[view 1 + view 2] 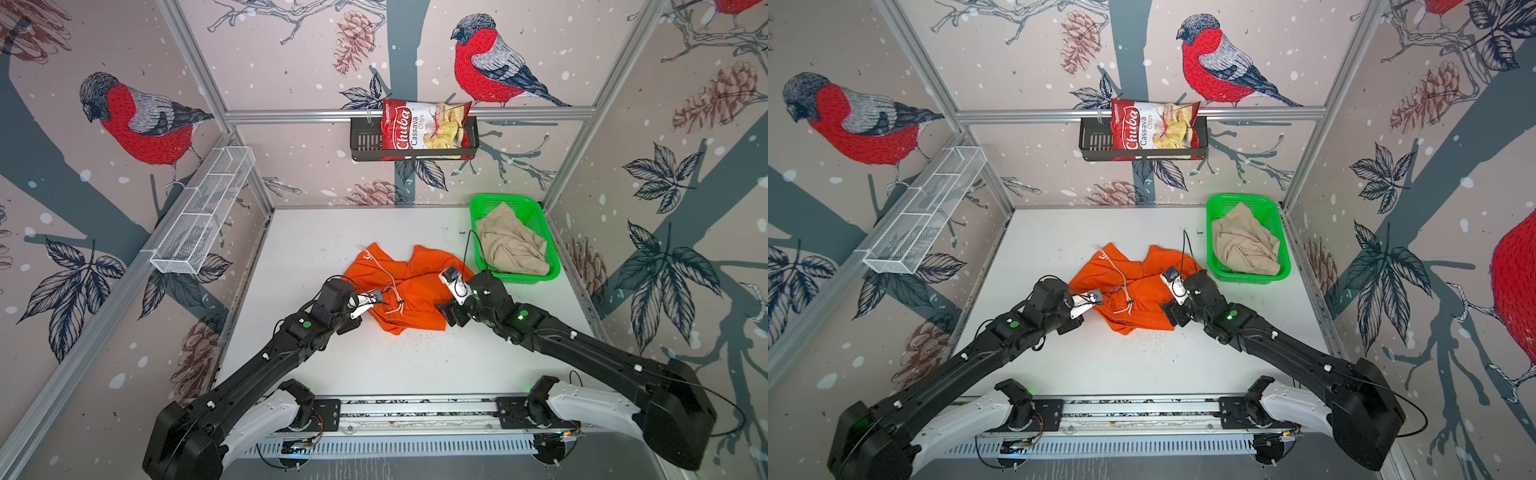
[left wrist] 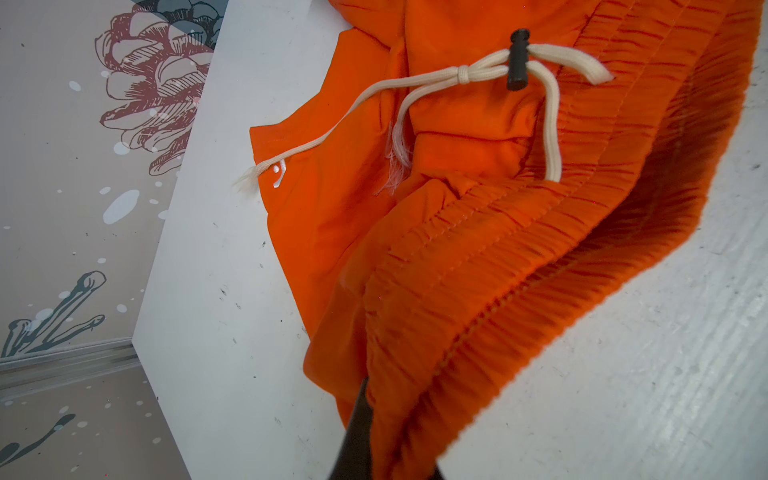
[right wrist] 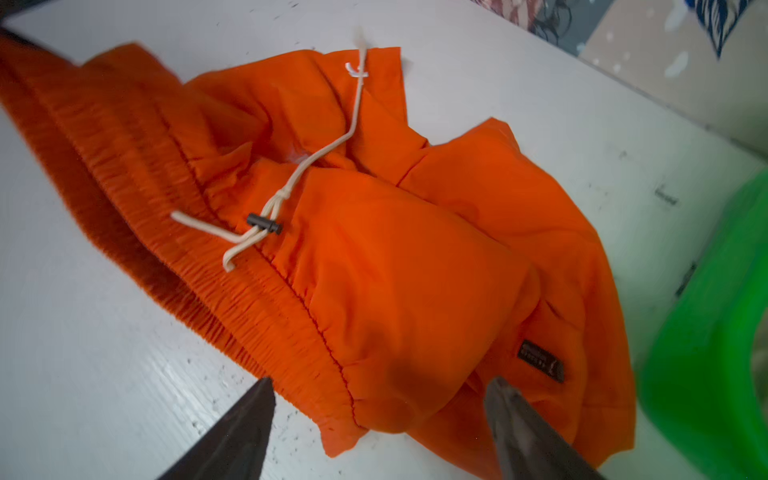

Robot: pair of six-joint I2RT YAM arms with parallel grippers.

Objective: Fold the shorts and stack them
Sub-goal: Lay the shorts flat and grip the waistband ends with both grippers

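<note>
The red chip bag point(image 1: 424, 129) in the black wall rack point(image 1: 362, 141) reads "Chuba Cassava Chips". The dark tag point(image 3: 541, 360) on the orange shorts point(image 3: 415, 270) is unreadable.

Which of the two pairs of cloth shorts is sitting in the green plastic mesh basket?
The beige pair, crumpled inside the green plastic mesh basket. The bright orange pair lies outside it, spread on the white table.

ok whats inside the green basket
A crumpled pair of beige shorts lies in the green mesh basket, covering most of its floor. Anything beneath the cloth is hidden.
</note>
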